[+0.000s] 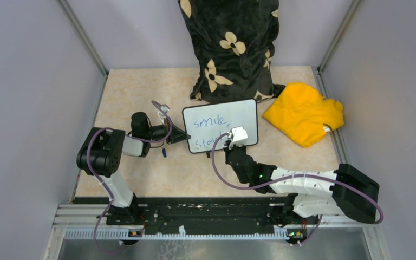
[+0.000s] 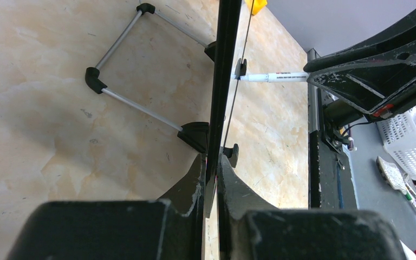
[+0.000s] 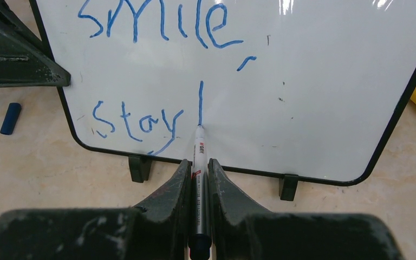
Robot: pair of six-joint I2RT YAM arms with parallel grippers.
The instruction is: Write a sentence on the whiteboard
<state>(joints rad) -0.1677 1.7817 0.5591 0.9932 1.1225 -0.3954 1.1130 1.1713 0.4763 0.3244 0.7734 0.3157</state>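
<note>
Left gripper (image 2: 212, 162) clamps the whiteboard (image 1: 244, 111) by its left edge, bracing it upright mid-table against pen pressure. Right gripper (image 3: 199, 165) pinches the marker (image 3: 199, 142), tip on the board; the sentence (image 3: 141, 122) reads "smile, stay" plus one stroke.

whiteboard (image 1: 244, 116) — upright on black feet, dark-framed | sentence (image 3: 200, 100) — blue: "smile, stay" plus one stroke

Soft, even overhead light fills all three views; shadows on the bench (image 1: 195, 173) are faint. The whiteboard (image 3: 303, 108) shows small glare streaks along its top edge. Near fingers (image 3: 168, 200) look slightly blurred in both wrist views.
</note>
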